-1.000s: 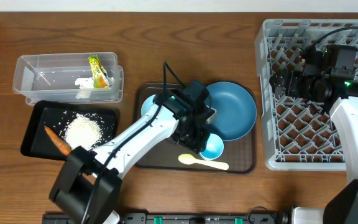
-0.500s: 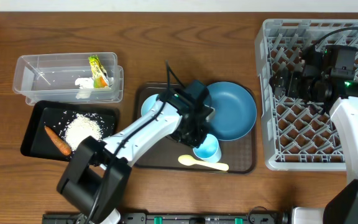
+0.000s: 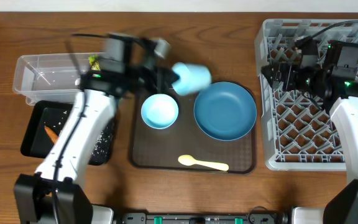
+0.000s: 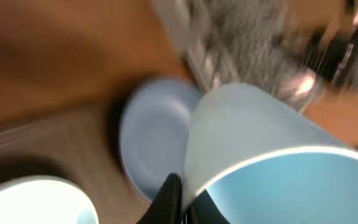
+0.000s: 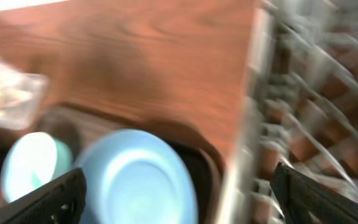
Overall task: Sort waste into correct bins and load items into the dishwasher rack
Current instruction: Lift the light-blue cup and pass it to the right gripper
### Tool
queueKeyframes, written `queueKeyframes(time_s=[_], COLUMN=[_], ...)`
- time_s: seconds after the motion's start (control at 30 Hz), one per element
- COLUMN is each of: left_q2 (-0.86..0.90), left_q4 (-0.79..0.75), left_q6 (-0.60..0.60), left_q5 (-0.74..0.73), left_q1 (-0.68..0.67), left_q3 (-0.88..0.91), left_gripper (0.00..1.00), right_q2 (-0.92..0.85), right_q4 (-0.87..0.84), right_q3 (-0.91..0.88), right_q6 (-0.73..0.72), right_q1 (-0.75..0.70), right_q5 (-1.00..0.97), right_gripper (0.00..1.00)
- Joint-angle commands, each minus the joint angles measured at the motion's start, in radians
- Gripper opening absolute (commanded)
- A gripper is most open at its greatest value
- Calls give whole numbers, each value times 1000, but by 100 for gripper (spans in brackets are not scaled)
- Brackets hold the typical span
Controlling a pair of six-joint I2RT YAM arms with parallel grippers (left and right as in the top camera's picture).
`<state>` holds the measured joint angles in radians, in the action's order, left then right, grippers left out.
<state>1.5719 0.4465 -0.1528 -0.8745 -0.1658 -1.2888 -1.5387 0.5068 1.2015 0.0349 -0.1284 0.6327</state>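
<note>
My left gripper is shut on the rim of a light-blue cup and holds it in the air above the far edge of the brown tray. The left wrist view shows my fingers pinching that cup's rim. A light-blue bowl, the dark-blue plate and the cream spoon lie on the brown tray. My right gripper is open and empty over the left edge of the grey rack; its wrist view looks at the plate.
The clear tub with the yellow-green packet stands at the far left. The black tray in front of it holds the carrot piece and rice, partly hidden by my left arm.
My left gripper has lifted the light-blue cup off the brown tray's front and swung it up and back. The frames are blurred with motion. The right arm has shifted slightly left.
</note>
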Motion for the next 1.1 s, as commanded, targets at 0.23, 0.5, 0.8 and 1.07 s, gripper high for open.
queueKeyframes(time_s=[0.23,0.5,0.8,1.07], left_q2=[75,75,75,75], left_q4=[-414,-426,-426,-426], left_q6=[-486,-511,-511,-511], left_q5=[-468,-530,-573,-573], left_q1=[78,30,-11,-42], left_q3=[-14,-13,-12,-11], left_gripper=[6,6,6,6], right_q2=[20,20,20,20], right_q4=[-32,-220,-473,-617], right_q3=[11,11,11,11], right_q6=[303,303,293,204], right_q1=[151,256,280,280], right_q5=[539,618,702,716], right_gripper=[97,98,87,86])
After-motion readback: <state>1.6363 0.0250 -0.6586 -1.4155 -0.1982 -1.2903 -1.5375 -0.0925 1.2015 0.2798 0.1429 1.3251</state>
